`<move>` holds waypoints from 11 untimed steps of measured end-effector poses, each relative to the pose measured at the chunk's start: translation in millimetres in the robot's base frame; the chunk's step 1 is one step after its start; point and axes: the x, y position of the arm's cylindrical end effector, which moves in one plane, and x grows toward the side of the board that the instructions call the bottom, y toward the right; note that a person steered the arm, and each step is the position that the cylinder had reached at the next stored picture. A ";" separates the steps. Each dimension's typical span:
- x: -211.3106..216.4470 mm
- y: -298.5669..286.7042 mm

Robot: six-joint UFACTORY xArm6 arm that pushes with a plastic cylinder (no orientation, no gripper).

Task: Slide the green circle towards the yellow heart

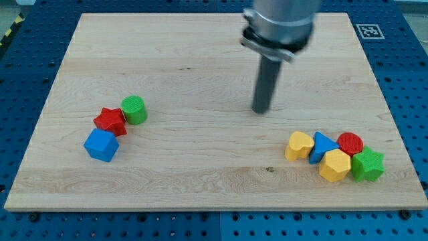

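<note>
The green circle [134, 109] lies at the view's left on the wooden board, touching a red star [110, 121]. The yellow heart [299, 144] lies at the view's lower right, at the left end of a cluster of blocks. My tip [261, 110] stands on the board near the middle, far to the right of the green circle and up and to the left of the yellow heart. It touches no block.
A blue cube [101, 145] sits just below the red star. Beside the yellow heart are a blue triangle [323, 146], a yellow hexagon [335, 165], a red circle [350, 143] and a green star [368, 165]. The board's bottom edge [214, 210] runs below them.
</note>
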 end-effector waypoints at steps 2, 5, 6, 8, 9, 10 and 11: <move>-79.9 -189.8; 7.0 -290.7; 20.3 -258.6; 29.4 -177.9; 48.4 -166.6; 61.8 -149.7; 61.8 -109.6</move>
